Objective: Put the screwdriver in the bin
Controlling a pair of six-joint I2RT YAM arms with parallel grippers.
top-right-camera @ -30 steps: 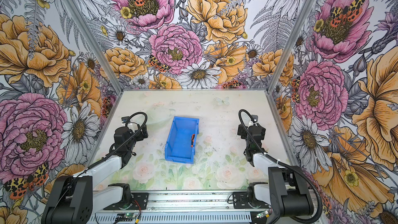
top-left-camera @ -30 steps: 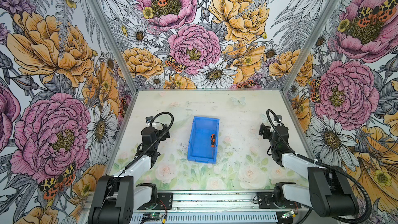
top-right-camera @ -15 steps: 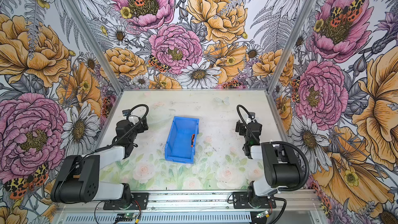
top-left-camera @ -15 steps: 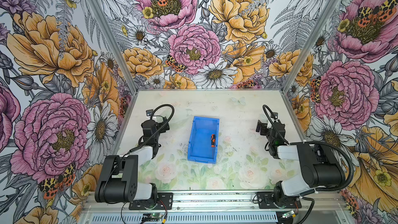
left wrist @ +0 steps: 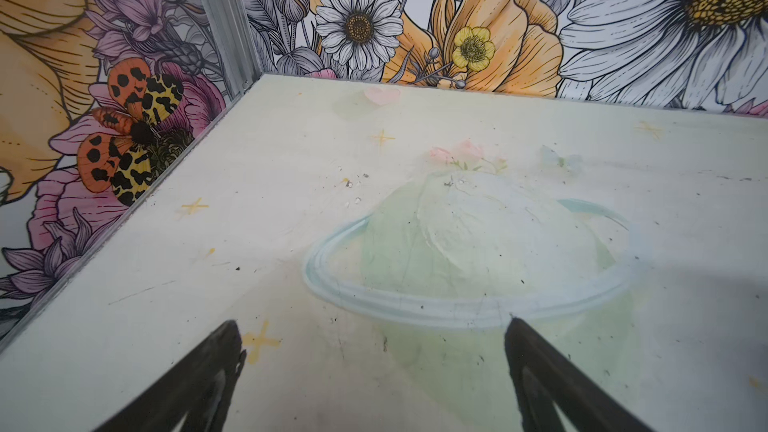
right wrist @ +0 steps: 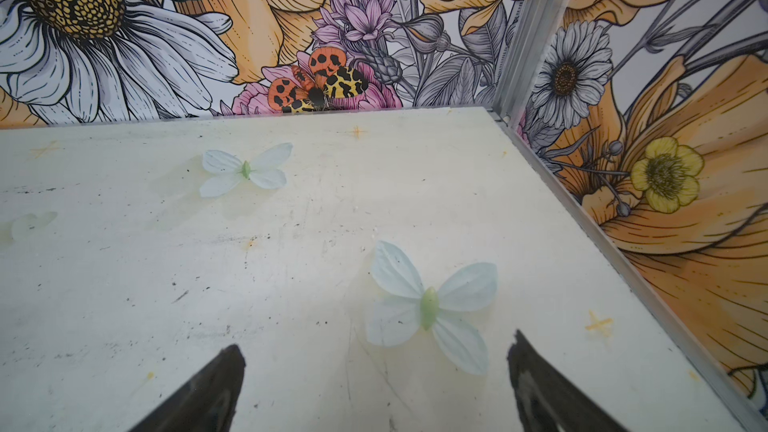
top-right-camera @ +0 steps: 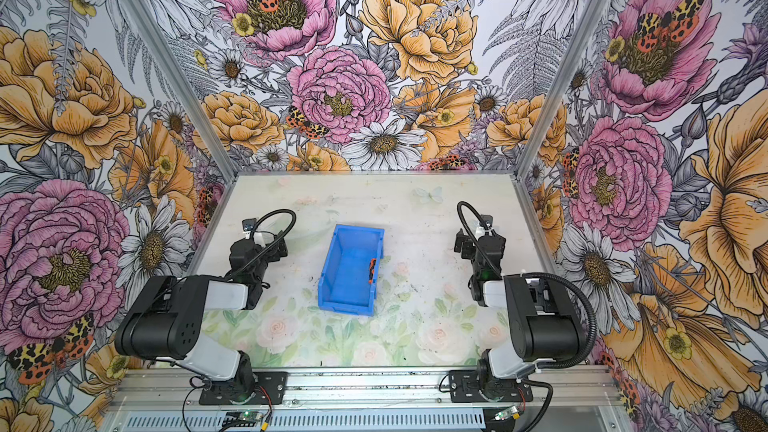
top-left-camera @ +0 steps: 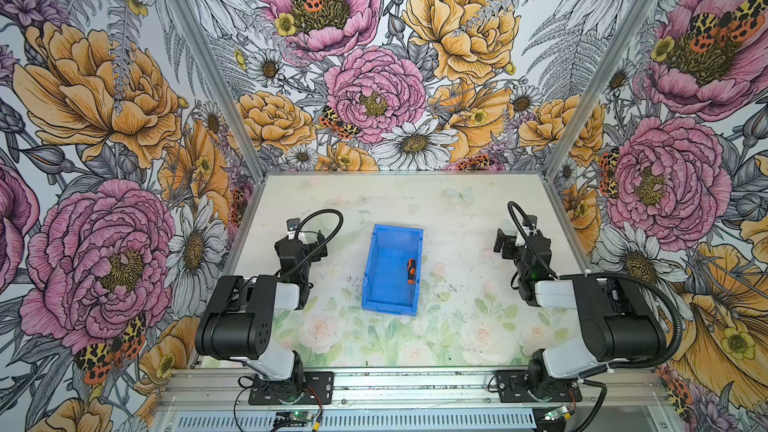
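The blue bin (top-left-camera: 371, 272) (top-right-camera: 325, 280) stands in the middle of the table in both top views. The screwdriver (top-left-camera: 410, 271) (top-right-camera: 371, 270), orange-and-black handle toward the far side, lies inside it along the right wall. My left gripper (top-left-camera: 309, 243) (left wrist: 372, 326) hangs left of the bin, well apart from it, open and empty over bare table. My right gripper (top-left-camera: 508, 243) (right wrist: 376, 344) hangs right of the bin near the side wall, open and empty. Neither wrist view shows the bin or the screwdriver.
Floral walls enclose the table (top-left-camera: 457, 326) on three sides, with metal corner posts (left wrist: 226, 22) (right wrist: 525, 31). Both arms are folded low near their bases on the front rail (top-left-camera: 415, 384). Pale butterflies (right wrist: 430, 309) are printed on the tabletop.
Both arms have shifted their elbows forward and inward. The grippers stayed open. The screwdriver and the bin have not moved.
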